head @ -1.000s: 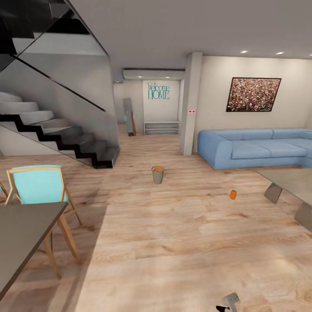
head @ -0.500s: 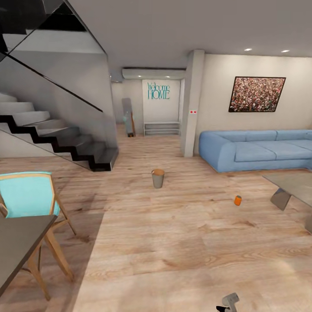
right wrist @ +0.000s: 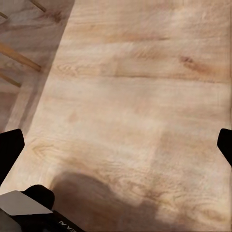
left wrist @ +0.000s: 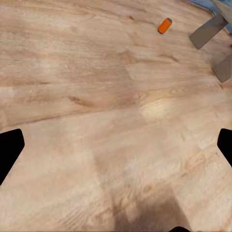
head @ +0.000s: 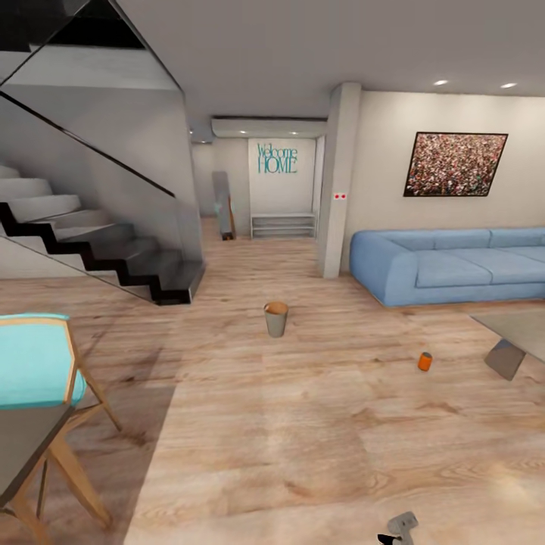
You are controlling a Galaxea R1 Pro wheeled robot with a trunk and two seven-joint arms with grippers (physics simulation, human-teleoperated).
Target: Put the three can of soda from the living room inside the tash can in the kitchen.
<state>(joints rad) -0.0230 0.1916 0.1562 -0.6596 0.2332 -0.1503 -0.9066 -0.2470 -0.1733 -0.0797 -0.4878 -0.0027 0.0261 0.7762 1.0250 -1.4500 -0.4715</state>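
Observation:
The trash can point(head: 276, 319), light grey with a copper inside, stands upright on the plank floor mid-room. One orange soda can point(head: 425, 362) stands on the floor to its right, near the low table point(head: 515, 333); the left wrist view also catches this orange can point(left wrist: 165, 25), far beyond the fingers. The other two cans are out of view. My left gripper point(left wrist: 116, 150) hangs open over bare floor, nothing between its fingertips point(left wrist: 9, 151). My right gripper point(right wrist: 116, 145) is open too, above bare planks.
A blue sofa point(head: 454, 265) lines the right wall, black stairs point(head: 113, 250) rise at the left. A turquoise chair point(head: 38, 371) and a dark table corner point(head: 23, 446) sit at the near left. A grey part of my arm point(head: 401, 526) shows low in the head view.
The whole head view has shifted: the camera has moved forward, so bin and orange can sit lower and closer, the chair and low table slide toward the edges. The things themselves have not moved.

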